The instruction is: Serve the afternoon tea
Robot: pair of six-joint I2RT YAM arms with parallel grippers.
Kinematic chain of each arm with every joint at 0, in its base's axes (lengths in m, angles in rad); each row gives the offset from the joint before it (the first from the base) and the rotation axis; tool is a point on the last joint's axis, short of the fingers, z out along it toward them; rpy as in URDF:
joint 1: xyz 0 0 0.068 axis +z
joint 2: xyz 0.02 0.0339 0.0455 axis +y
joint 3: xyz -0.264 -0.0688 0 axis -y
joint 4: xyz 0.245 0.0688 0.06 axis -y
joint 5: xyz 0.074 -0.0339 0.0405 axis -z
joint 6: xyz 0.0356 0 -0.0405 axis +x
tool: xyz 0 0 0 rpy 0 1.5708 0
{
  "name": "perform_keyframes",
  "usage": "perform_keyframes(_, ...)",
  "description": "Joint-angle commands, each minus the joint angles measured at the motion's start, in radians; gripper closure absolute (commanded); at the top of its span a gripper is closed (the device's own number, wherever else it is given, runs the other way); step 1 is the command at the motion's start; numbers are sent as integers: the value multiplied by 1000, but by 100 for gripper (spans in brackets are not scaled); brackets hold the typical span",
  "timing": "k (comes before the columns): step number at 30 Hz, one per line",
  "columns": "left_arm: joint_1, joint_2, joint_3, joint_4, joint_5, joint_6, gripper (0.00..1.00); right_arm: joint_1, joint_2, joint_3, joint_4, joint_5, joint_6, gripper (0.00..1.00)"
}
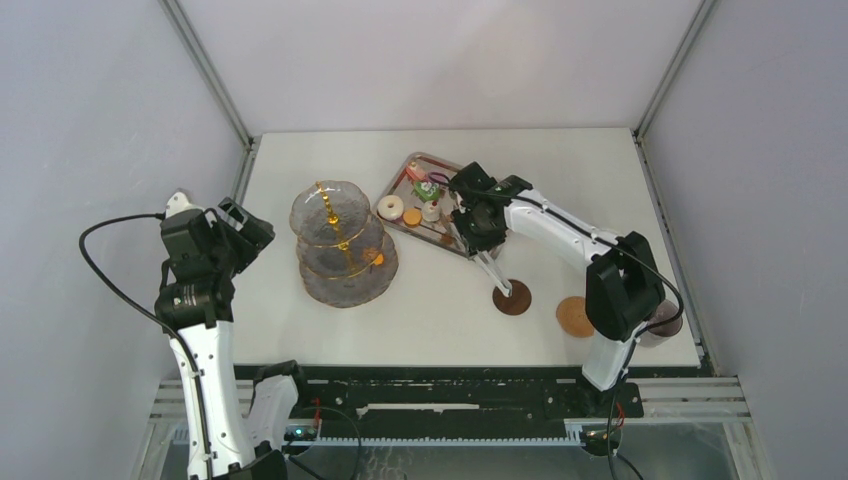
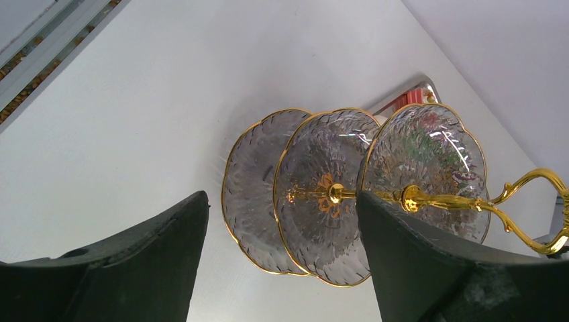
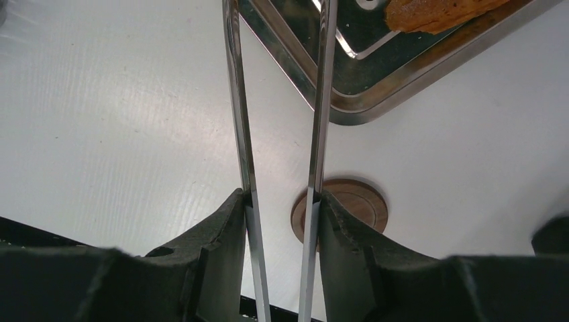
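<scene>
The three-tier glass stand point(image 1: 342, 240) with a gold pole stands left of centre, with one orange cookie point(image 1: 377, 258) on its bottom tier. It also shows in the left wrist view point(image 2: 315, 221). My left gripper point(image 1: 245, 225) is open and empty, just left of the stand point(image 2: 280, 196). A white ring donut point(image 1: 390, 208), another orange cookie point(image 1: 412, 216) and small colourful cakes point(image 1: 427, 190) lie on the steel tray point(image 1: 400, 172). My right gripper point(image 1: 478, 232) hangs over the tray's near edge, shut on the metal tongs point(image 1: 492, 270). The tongs' two arms point(image 3: 235, 100) stay apart between my fingers point(image 3: 278, 198).
Two brown coasters point(image 1: 512, 297) point(image 1: 574, 316) lie on the table at front right; the nearer one shows behind my right fingers point(image 3: 355, 204). A cup point(image 1: 665, 322) is partly hidden behind the right arm. The tray's corner point(image 3: 376, 100) holds a cookie point(image 3: 436, 13).
</scene>
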Motion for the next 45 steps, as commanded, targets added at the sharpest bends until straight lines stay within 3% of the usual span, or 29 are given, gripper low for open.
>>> perform_keyframes(1,-1,-19,13,21,1,15,14,18,-66,21,19,9,4,66)
perform_keyframes(20,-2,-34,22,5,-5,16,14,18,-84,18,68,-7,23,68)
perform_keyframes(28,-2,-35,25,3,-4,15,14,91,-96,57,78,-54,27,69)
perform_keyframes(45,-2,-51,35,-22,-19,23,14,226,86,189,120,-155,42,69)
